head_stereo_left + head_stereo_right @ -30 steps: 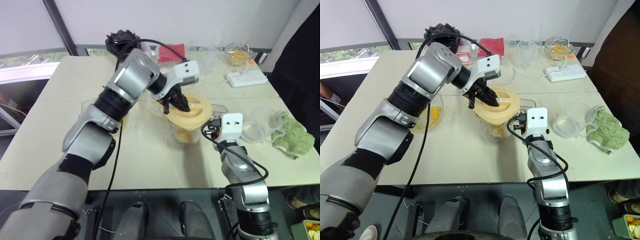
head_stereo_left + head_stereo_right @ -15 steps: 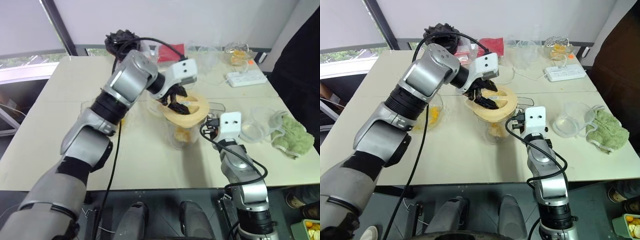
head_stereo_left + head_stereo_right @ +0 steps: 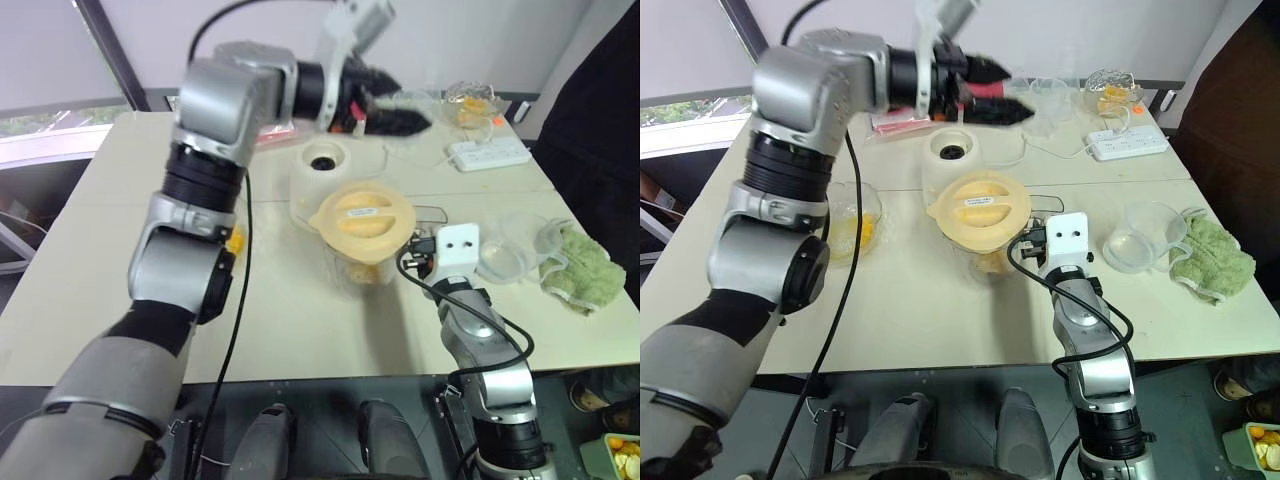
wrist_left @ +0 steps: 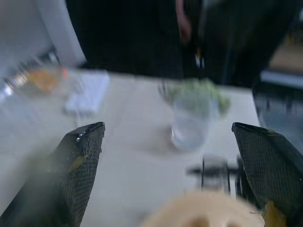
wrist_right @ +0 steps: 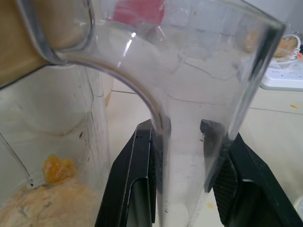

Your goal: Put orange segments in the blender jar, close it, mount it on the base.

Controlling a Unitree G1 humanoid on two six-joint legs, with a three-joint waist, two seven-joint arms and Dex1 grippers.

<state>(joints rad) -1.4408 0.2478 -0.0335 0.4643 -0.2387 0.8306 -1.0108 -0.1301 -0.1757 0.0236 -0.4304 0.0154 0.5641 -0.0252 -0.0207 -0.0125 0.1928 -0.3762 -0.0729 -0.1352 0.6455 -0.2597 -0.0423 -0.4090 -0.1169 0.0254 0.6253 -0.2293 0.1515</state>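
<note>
Two states: left jaws spread wide and empty, right jaws pinching the blender jar handle [image 5: 182,156].

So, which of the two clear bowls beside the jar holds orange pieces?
The bowl on the robot's left side; the other bowl, by the green cloth, looks empty.

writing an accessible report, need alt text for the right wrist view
The right hand has its two black fingers shut on the clear handle of the blender jar, seen close up. Orange segments lie at the jar's bottom, its cream lid sits on top, and a white power strip lies on the table beyond.
</note>
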